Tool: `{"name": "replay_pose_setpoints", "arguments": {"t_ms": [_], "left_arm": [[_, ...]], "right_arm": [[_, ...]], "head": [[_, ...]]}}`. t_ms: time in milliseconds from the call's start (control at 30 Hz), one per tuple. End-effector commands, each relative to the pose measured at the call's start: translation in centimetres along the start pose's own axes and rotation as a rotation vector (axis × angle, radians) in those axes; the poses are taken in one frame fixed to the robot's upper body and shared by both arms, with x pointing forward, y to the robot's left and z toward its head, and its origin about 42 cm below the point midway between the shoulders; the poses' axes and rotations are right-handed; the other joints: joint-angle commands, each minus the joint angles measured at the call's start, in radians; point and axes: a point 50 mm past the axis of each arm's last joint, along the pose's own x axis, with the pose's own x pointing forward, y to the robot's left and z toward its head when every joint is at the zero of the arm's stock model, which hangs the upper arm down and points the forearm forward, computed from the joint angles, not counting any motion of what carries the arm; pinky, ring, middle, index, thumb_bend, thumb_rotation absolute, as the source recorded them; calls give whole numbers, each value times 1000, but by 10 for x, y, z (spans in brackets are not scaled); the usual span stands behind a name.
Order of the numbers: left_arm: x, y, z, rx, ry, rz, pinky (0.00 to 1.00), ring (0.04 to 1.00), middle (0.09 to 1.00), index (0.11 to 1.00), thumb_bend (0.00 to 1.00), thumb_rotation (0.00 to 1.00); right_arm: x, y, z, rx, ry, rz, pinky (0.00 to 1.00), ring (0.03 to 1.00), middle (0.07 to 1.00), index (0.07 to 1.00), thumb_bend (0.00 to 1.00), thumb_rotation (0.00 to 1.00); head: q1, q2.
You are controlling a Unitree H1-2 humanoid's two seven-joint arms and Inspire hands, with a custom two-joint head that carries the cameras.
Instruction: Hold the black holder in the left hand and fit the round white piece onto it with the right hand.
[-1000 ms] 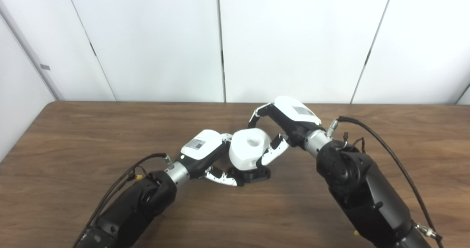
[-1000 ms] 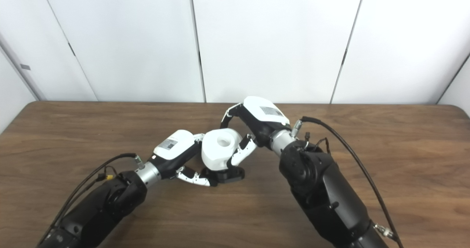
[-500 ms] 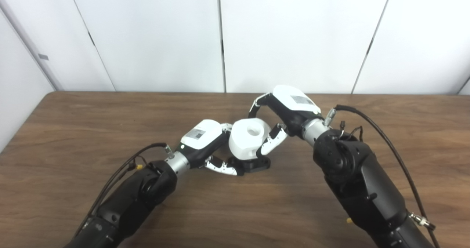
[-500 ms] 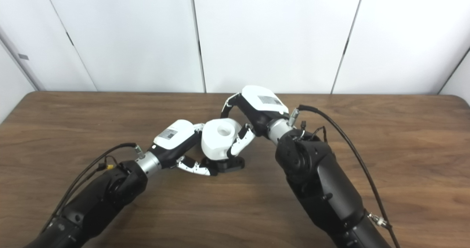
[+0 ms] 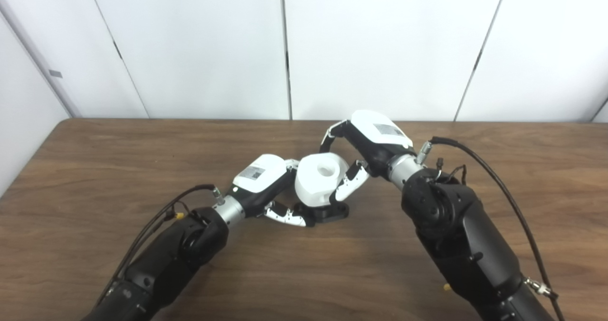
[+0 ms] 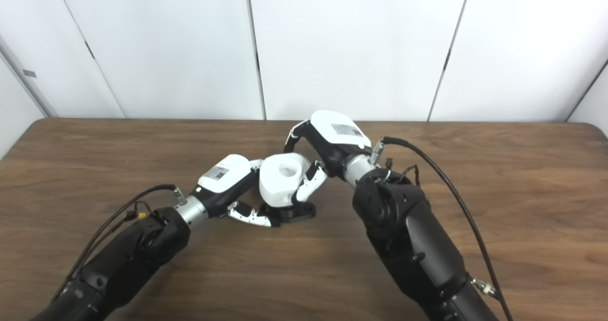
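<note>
The round white piece [image 5: 317, 183], with a hole in its top, stands on the black holder [image 5: 330, 212] at the middle of the brown table [image 5: 95, 159]. My left hand [image 5: 266, 188] comes in from the left, its fingers curled round the holder's base and its thumb lying along the front. My right hand [image 5: 365, 145] reaches over from the right and is closed on the white piece, fingers behind it and thumb on its right side. Most of the holder is hidden under the piece.
White wall panels rise behind the table's far edge [image 5: 190, 119]. A black cable [image 5: 494, 178] loops from my right forearm, and another cable [image 5: 156, 221] trails from the left forearm.
The camera tilted, shifting the whole picture. My right hand stays on the white piece. The left hand stays on the holder.
</note>
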Motion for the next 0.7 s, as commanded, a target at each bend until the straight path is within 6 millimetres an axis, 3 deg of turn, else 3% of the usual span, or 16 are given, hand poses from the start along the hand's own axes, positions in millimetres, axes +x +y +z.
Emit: {"name": "replay_pose_setpoints", "arguments": {"t_ms": [0,367,667], "left_arm": [[-3,-23,4,42,13,-131,668,812,809,485,521,78],[-2,-24,4,50,20,-138,676,821,819,485,521,79],[-3,-22,4,64,39,-146,675,819,813,486,519,83]], "right_arm": [[4,14,23,24,-70,64,753,808,747,482,521,132],[5,18,29,7,-80,79,754,809,748,481,521,133],[3,21,31,8,-87,98,831,827,751,481,520,132]], "head": [[1,1],[1,2],[2,4]]}}
